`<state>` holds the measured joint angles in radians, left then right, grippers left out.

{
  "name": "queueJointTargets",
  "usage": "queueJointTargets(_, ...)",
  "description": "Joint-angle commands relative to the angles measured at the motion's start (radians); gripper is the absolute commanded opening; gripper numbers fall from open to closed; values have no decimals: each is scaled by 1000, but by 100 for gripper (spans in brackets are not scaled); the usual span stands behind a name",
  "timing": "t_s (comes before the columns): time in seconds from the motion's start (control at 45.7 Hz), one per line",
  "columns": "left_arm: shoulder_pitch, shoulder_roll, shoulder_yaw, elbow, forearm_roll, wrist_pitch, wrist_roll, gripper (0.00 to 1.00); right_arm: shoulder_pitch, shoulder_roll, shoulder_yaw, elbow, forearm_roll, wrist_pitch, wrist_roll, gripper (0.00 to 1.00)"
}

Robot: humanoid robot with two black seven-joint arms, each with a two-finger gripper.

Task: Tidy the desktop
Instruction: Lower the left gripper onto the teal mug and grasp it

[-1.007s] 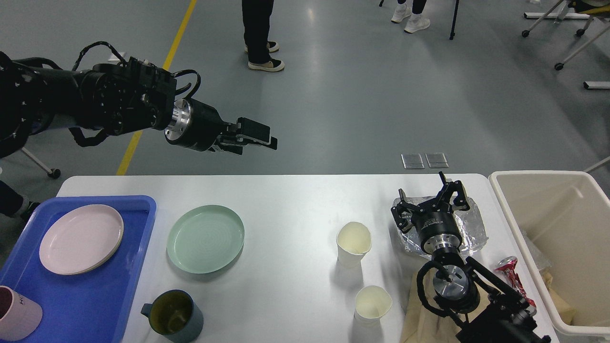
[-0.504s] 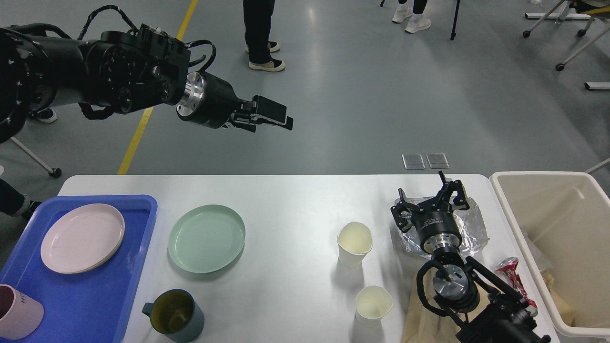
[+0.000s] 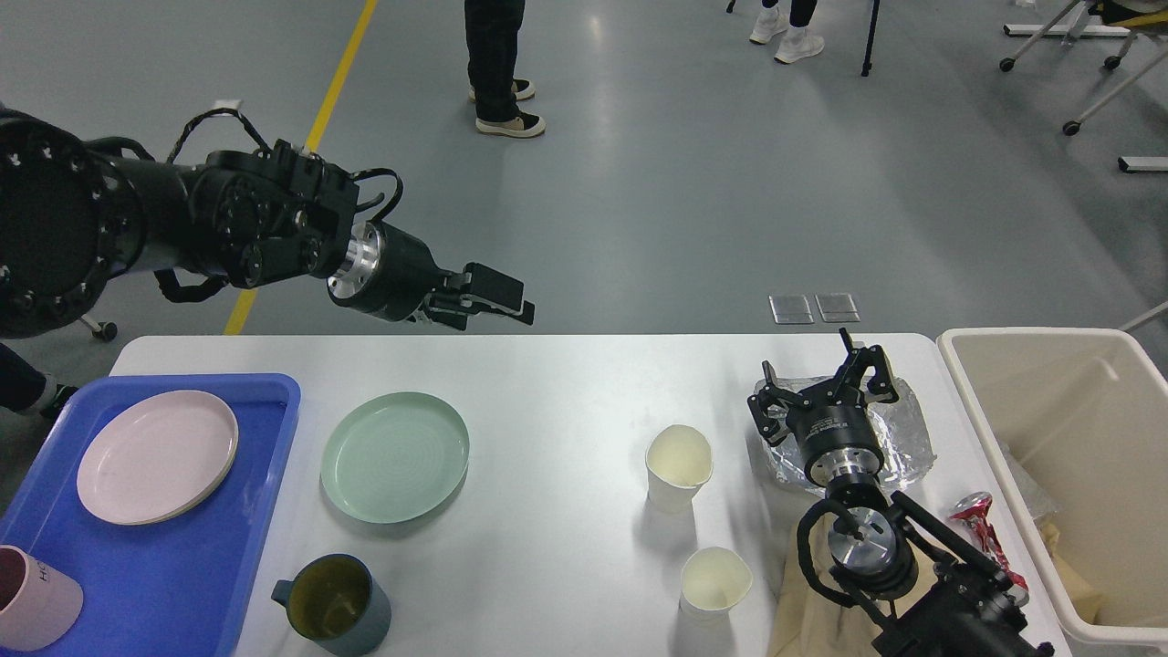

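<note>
Desktop [image 3: 547,411] below, right gripper [image 3: 821,379] spread wide over crinkled foil [image 3: 899,438], left gripper [image 3: 497,301] aloft — fingers together, empty.

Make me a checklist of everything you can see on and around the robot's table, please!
Surface: desktop, white, partly covered with things.
Job's things: green plate, dark mug and two paper cups on the desktop; pink plate and pink cup in the blue tray.
Clutter: crinkled silver wrapper, crushed red can, tan paper; beige bin at the right end.
Grippers: left gripper in the air beyond the far edge, empty; right gripper open over the wrapper.
Cables: black loops on the left arm's wrist.
Surroundings: grey floor, yellow line, people's legs.
</note>
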<state>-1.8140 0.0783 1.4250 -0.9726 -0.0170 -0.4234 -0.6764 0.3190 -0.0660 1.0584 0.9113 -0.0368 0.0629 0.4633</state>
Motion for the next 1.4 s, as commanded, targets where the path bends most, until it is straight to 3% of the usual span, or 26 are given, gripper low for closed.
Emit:
queueJointTargets(0.0,16,1,0,0,0,0,0,97,0,0,0,0,0,0,0,100)
queueJointTargets(0.35,6,-2,2,-60,-1,-6,-6,97,0,0,0,0,0,0,0,100)
queueJointTargets(0.657,10,-14,29,-127,3,-411,-2,97,0,0,0,0,0,0,0,100)
queueJointTargets(0.722,13,-17,43,-130,21,-446,1,97,0,0,0,0,0,0,0,100)
queueJointTargets(0.876,41,-32,92,-192,75,-397,20,97,0,0,0,0,0,0,0,100)
queueJointTargets(1.051,53,-42,126,-360,98,-125,190,96,0,0,0,0,0,0,0,100)
queueJointTargets(1.138,55,-42,127,-405,98,-67,247,96,0,0,0,0,0,0,0,100)
queueJointTargets(1.379,33,-31,144,-416,98,-60,265,96,0,0,0,0,0,0,0,100)
